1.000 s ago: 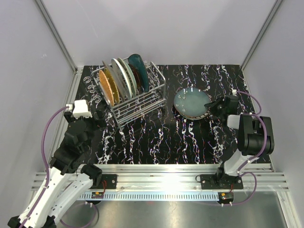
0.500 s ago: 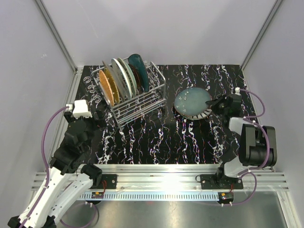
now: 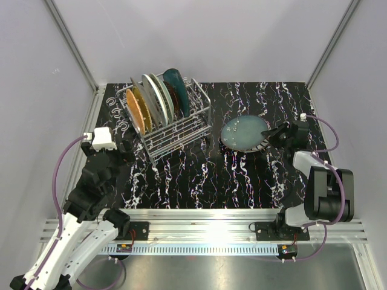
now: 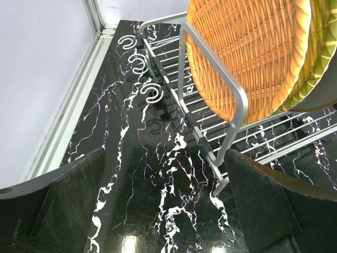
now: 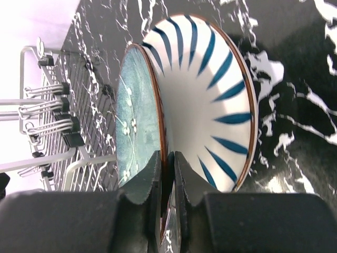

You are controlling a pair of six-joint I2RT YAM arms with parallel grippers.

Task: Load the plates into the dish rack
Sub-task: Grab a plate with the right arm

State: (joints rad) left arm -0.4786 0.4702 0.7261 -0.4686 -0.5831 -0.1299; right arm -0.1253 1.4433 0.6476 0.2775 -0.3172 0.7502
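Gaping left jaws face rack [image 3: 181,128]; right jaws clamp pale plate [image 5: 134,110], striped plate [image 5: 205,105] beneath.

No readable text, labels, brands or numbers in any view. Nothing legible on any plate [image 3: 244,132], the rack [image 3: 181,134] or the table [image 3: 199,175].

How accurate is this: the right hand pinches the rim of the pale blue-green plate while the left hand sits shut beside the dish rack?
One slip: the left hand is open, not shut, as the left wrist view shows. It does sit beside the dish rack, and the right hand does pinch the pale blue-green plate by its rim.
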